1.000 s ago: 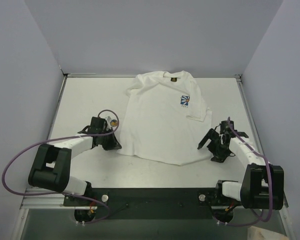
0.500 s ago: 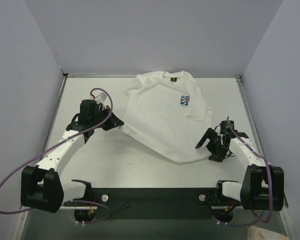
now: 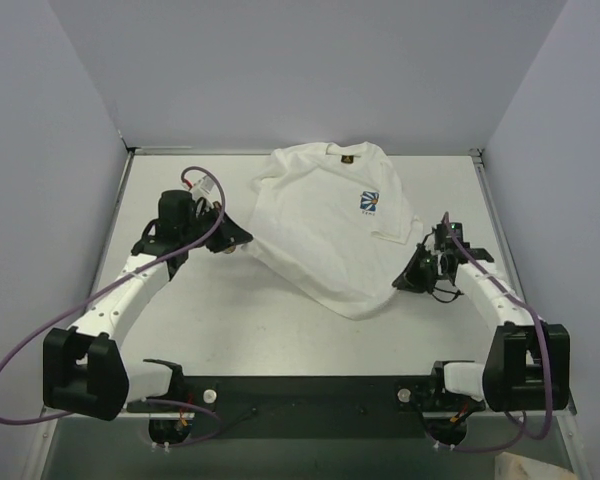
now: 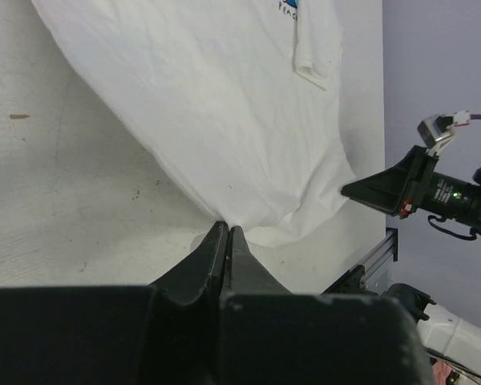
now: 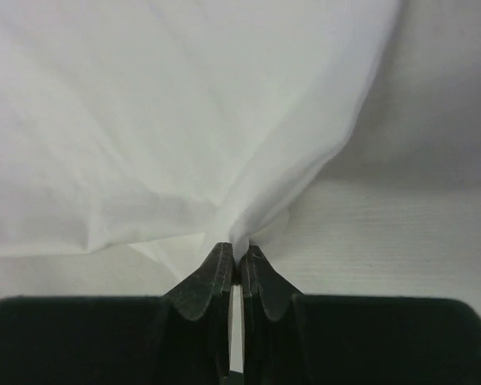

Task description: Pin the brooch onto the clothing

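The brooch cannot be made out in any view. The white T-shirt [image 3: 325, 225] lies toward the far side of the table [image 3: 230, 320], its hem now slanted. The left corner has been dragged up and outward by the left gripper [image 3: 242, 240], pinched shut on it. The right gripper [image 3: 408, 280] has been closed on the opposite hem edge. Spreading is judged under way — pinning has not begun.

White arms [image 3: 120, 295], black joints, purple cables [image 3: 550, 385].

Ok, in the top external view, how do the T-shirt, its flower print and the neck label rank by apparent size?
1. T-shirt, by far the largest.
2. Flower print on the chest.
3. Neck label, a little smaller than the print.
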Tool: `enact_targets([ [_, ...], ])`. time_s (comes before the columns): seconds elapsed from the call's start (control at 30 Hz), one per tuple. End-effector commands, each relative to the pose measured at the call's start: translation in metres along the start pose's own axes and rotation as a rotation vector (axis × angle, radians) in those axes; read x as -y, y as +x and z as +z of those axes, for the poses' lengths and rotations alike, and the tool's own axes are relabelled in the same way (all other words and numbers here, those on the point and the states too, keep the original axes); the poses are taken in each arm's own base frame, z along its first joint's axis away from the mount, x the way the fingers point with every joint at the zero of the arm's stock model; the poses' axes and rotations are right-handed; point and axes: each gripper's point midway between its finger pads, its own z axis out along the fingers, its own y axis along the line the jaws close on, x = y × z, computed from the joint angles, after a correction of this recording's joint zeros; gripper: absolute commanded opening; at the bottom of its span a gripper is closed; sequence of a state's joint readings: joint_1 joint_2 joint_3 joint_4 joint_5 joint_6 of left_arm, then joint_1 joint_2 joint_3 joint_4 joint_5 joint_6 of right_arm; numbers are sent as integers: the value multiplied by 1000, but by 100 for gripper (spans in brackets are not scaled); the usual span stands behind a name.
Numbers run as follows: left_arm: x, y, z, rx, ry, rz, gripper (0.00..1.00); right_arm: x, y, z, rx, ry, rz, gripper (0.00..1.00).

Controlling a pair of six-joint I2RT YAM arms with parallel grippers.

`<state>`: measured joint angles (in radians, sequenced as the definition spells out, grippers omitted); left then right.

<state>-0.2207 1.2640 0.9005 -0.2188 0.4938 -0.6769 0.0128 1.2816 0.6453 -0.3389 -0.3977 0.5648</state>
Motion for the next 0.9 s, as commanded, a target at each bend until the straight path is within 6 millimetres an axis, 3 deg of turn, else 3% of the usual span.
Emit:
enact_targets([
  [0.0, 24, -24, -12, 70, 53, 50, 0, -54, -53, -48, 173, -119, -85, 0],
  [0.07, 22, -24, -8, 67, 47, 47, 0, -68, -70, -50, 194, -137, -93, 0],
  [0.1, 17, -24, -2, 57, 37, 38, 0, -72, -80, -40, 185, -122, -94, 0],
  [0.13, 15, -23, 0, 51, 37, 36, 0, -86, -101, -46, 228, -127, -108, 0],
  [0.17, 11, -21, 5, 41, 33, 19, 0, -95, -106, -40, 217, -129, -118, 0],
  [0.2, 11, -22, 7, 45, 38, 21, 0, -100, -109, -19, 157, -133, -123, 8],
  [0.23, 8, -21, 9, 42, 34, 18, 0, -119, -125, -21, 173, -177, -170, 24],
  [0.3, 3, -19, 14, 37, 24, 13, 0, -128, -120, -4, 91, -188, -178, 56],
  [0.4, -2, -18, 18, 29, 12, 9, 0, -126, -114, -4, 145, -125, -223, 83],
  [0.43, -3, -18, 18, 30, 10, 12, 0, -118, -106, -1, 142, -99, -233, 86],
  [0.5, -6, -17, 20, 28, 3, 15, 0, -110, -100, -4, 154, -73, -254, 86],
  [0.67, -13, -18, 21, 27, -1, 17, 0, -67, -81, 8, 118, 11, -195, 81],
  [0.8, -15, -17, 22, 18, 7, 20, 0, -65, -88, 22, 116, 15, -166, 68],
  [0.87, -15, -16, 23, 11, 9, 24, 0, -67, -96, 26, 125, 12, -154, 58],
])
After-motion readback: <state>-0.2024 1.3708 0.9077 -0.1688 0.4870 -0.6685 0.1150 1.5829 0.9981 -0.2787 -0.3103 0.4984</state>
